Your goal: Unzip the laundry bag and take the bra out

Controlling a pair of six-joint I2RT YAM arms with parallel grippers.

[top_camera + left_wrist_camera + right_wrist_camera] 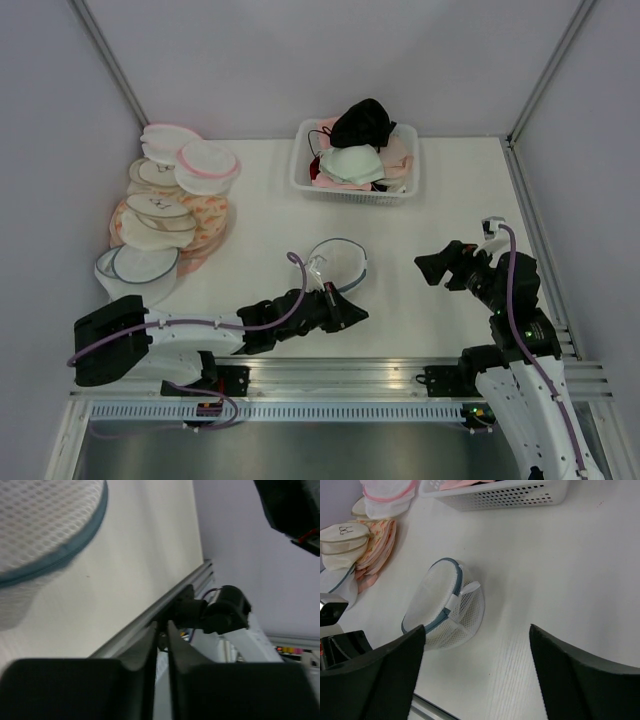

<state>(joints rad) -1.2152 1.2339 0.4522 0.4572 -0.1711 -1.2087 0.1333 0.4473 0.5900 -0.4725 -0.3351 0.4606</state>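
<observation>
The laundry bag (338,262) is sitting on the table (260,200) just beyond the left end effector (161,630), which is nearly pressed together, seemingly on nothing. The right end effector (430,268) is hovering spread. Pin the bag with 1, unzip with the other.

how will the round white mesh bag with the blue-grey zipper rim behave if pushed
The mesh bag probably feels light and floppy: thin netting, creased sides. Standing on its base, it may tip flat when nudged.
</observation>
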